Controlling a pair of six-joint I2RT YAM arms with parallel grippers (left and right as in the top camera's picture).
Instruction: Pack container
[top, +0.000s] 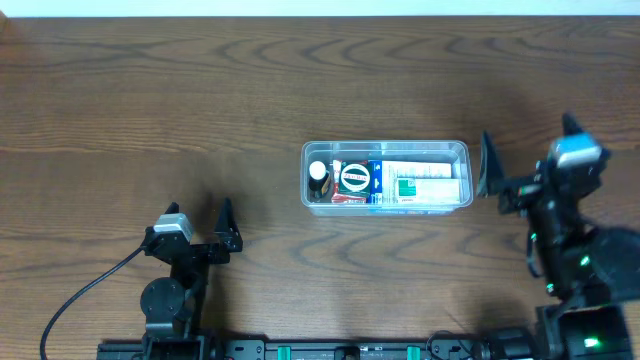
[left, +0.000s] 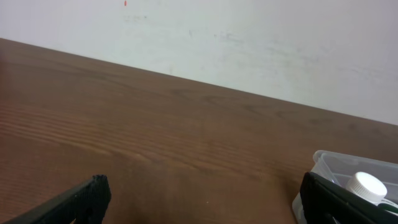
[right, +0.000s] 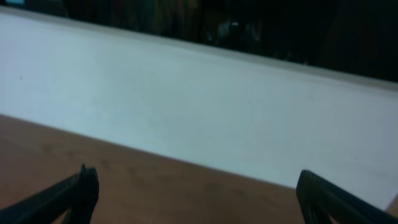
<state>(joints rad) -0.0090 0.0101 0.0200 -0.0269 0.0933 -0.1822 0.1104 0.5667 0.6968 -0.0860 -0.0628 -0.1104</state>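
Container (top: 440, 150): clear tub, upright, open top, right of centre on the wooden table (top: 150, 90), long side running left to right.

Inside, at its left end: a small dark bottle (top: 318, 179) with a white cap, standing. Next to it is something round, green and white, possibly a label, but the overhead view is too coarse to tell. The remaining space holds blue and white packets (top: 378, 180) and a white box (top: 430, 186) with green print.

Your left gripper (top: 200, 220): near the front edge, well apart from the tub on its left side. Its jaws are spread wide with nothing between them. Its wrist view shows bare wood ahead, with the tub's corner and the white cap just past one finger.

Your right gripper (top: 530, 148): high above the table, to the right of the tub and not touching it. Jaws wide, empty. Its wrist view shows table, a pale wall (right: 205, 106) and a dark background above it.
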